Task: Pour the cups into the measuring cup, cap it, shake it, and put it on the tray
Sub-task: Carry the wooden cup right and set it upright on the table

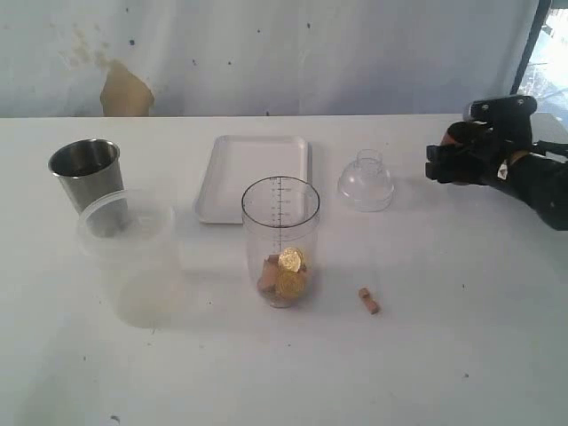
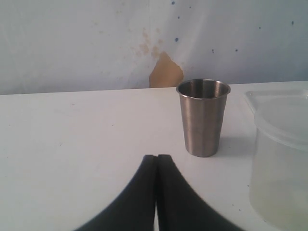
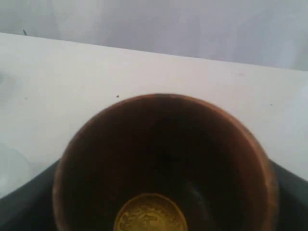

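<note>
The tall clear measuring cup stands mid-table, uncapped, with gold coins and brown pieces at its bottom. Behind it lies the white tray, and the clear dome cap sits to the tray's right. The steel tumbler stands upright at the far left. My left gripper is shut and empty, a little short of the tumbler; the exterior view does not show it. My right gripper is at the far right, shut on the brown wooden cup, which holds a gold coin.
A wide frosted tub stands just in front of the tumbler. A small brown piece lies loose on the table to the right of the measuring cup. A white wall backs the table.
</note>
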Tool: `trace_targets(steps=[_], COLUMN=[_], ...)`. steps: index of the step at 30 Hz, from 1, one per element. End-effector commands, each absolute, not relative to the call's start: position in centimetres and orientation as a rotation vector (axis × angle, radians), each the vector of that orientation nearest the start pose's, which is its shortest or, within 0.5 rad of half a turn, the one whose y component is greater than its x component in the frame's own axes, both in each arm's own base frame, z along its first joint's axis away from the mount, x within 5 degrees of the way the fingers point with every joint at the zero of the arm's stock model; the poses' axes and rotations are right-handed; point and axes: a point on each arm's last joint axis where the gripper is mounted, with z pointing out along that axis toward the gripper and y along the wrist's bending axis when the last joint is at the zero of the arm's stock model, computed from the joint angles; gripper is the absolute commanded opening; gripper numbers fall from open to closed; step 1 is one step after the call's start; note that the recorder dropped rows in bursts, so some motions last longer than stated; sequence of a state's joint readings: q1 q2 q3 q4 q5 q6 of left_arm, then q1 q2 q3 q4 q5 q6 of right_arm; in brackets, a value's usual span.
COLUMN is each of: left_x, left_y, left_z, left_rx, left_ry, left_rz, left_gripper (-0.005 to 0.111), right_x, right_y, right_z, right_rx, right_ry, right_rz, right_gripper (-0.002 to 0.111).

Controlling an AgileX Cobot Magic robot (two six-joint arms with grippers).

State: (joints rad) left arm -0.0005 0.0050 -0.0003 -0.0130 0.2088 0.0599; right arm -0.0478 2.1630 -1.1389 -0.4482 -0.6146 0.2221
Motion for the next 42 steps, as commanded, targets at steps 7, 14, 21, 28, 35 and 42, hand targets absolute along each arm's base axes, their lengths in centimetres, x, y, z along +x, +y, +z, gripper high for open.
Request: trace_targets(steps=[7,14,21,28,35,42], left_x=[5.6,5.6,5.6,5.6,5.6,5.6], left_y=[-0.1,-0.1,-0.1,-0.1,-0.1,-0.1], left_z=[19.5,19.5,19.5,19.5,19.5,19.5], left_rx=[0.04,0.04,0.04,0.04,0.04,0.04], left_ry=[1.685,1.685,1.685,1.685,1.685,1.685], left_rz=[0.024,0.024,0.024,0.024,0.024,0.024], left_gripper=[0.0,0.0,0.0,0.0,0.0,0.0], right_x=[45.8,45.7,45.6,45.6,45.4,44.2], right_y=[-0.2,-0.3,0.6,1.0,0.6,-0.1], right_z=[10.5,10.1,9.9,10.0,13.9,19.7], right_rx=[-0.257,-0.277,-0.245,-0.254,-0.251,-0.227], right_ry=[1.907,1.942,1.97,1.977,1.955,1.956], right_rz=[0.129,0.116,0.151,0.151,0.096,0.003], right_gripper=[0.0,0.018,0.081,0.092,0.092,0.091])
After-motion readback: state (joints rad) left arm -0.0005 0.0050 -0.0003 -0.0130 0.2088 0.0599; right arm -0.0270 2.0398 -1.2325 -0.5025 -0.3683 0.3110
